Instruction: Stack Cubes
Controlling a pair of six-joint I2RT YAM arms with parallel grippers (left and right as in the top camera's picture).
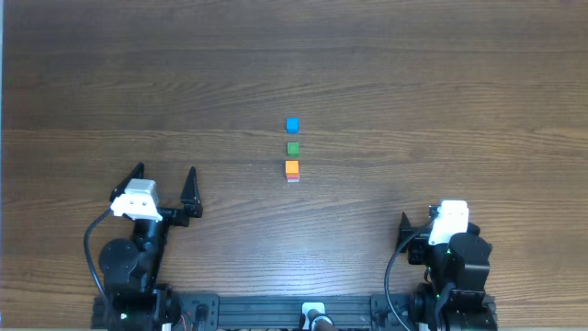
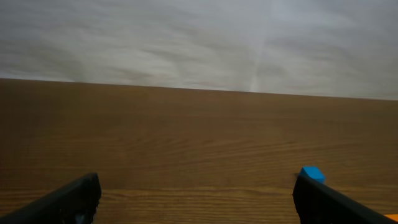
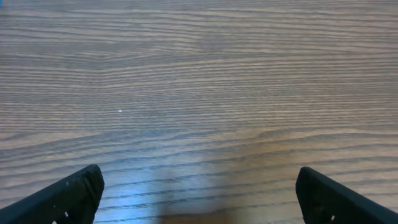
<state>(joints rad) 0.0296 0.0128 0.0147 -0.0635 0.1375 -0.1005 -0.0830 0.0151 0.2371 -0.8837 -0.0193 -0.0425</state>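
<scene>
Three little cubes sit in a line in the middle of the picture, with small gaps between them: blue cube (image 1: 292, 125) highest, green cube (image 1: 293, 148) next, orange cube (image 1: 292, 167) lowest (a red edge peeks out under it). At the lower left, the left gripper (image 1: 165, 172) has its fingers wide apart. The right gripper (image 3: 198, 186), lower right, is spread wide too.

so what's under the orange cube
A reddish sliver shows at the orange cube's near edge, probably another cube beneath; the orange cube covers the rest.
</scene>
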